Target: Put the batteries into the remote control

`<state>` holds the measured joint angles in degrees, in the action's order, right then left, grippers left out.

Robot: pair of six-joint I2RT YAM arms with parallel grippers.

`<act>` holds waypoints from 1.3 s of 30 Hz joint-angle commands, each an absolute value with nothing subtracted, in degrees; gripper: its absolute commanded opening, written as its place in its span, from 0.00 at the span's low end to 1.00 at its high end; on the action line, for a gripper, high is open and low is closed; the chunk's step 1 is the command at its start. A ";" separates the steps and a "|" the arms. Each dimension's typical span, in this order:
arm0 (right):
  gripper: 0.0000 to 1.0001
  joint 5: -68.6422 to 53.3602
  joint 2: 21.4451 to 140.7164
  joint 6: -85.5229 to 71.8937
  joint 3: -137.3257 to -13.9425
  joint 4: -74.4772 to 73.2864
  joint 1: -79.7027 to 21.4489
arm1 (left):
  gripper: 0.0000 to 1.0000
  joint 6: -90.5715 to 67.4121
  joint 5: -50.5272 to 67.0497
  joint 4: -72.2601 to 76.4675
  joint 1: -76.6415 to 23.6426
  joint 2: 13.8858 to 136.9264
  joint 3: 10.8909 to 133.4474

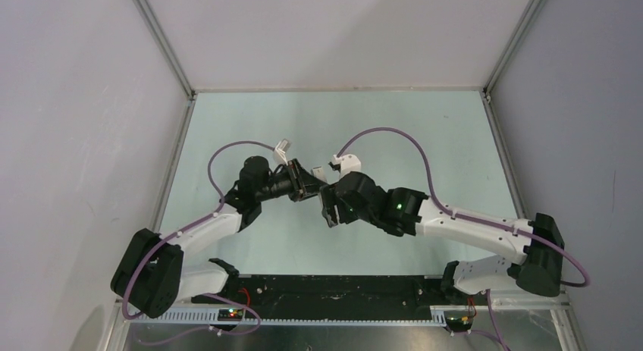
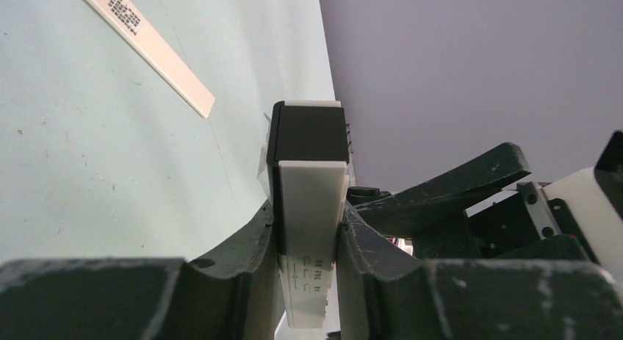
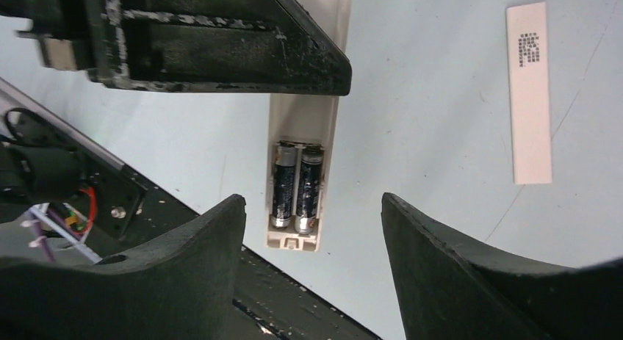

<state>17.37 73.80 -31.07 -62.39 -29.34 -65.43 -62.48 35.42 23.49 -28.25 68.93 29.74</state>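
My left gripper (image 1: 309,188) (image 2: 307,216) is shut on the white remote control (image 2: 308,197), held above the table with its black end (image 2: 308,134) pointing away from the wrist. In the right wrist view the remote (image 3: 303,120) shows its open compartment with two dark batteries (image 3: 285,186) (image 3: 309,192) lying side by side inside, metallic ends toward the remote's near end. My right gripper (image 1: 328,211) (image 3: 310,200) is open and empty, its fingers (image 3: 198,244) apart on either side of the remote's battery end, not touching it.
A white flat strip with a printed code (image 2: 147,50) (image 3: 529,94) lies on the pale green table (image 1: 425,139). The black base rail (image 1: 326,290) (image 3: 294,303) runs along the near edge. Grey enclosure walls stand on three sides.
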 commanded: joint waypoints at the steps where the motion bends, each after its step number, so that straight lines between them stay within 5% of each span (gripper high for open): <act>1: 0.71 20.35 75.65 -29.37 -65.23 -30.26 -65.78 | 0.00 -61.82 34.65 24.23 -28.02 67.62 29.79; 7: 0.62 18.62 78.79 -28.24 -65.23 -27.84 -66.02 | 0.03 -62.52 34.39 24.01 -27.98 67.98 29.52; 15: 0.38 15.01 81.12 -29.13 -65.21 -26.58 -66.09 | 0.11 -62.47 33.93 23.62 -27.88 67.47 29.08; 19: 0.21 14.46 81.36 -29.27 -65.22 -26.69 -66.07 | 0.31 -61.80 33.70 22.80 -27.67 67.06 29.16; 20: 0.21 14.12 81.49 -29.05 -65.26 -26.71 -66.04 | 0.46 -61.44 33.21 21.26 -27.40 67.02 29.26; 25: 0.20 12.03 82.17 -26.98 -64.97 -26.87 -66.08 | 0.85 -53.64 30.53 3.12 -22.53 66.80 32.16; 31: 0.19 8.58 84.02 -19.87 -61.15 -24.60 -66.09 | 0.96 -44.09 27.70 -11.14 -8.78 59.94 33.38; 39: 0.14 -0.17 87.19 -2.12 -57.64 -21.19 -66.12 | 0.98 -36.80 25.25 -19.58 -2.45 53.39 35.92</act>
<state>6.04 86.43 -12.88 -58.19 -25.19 -65.93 -42.39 26.74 -13.82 -3.51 55.20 33.56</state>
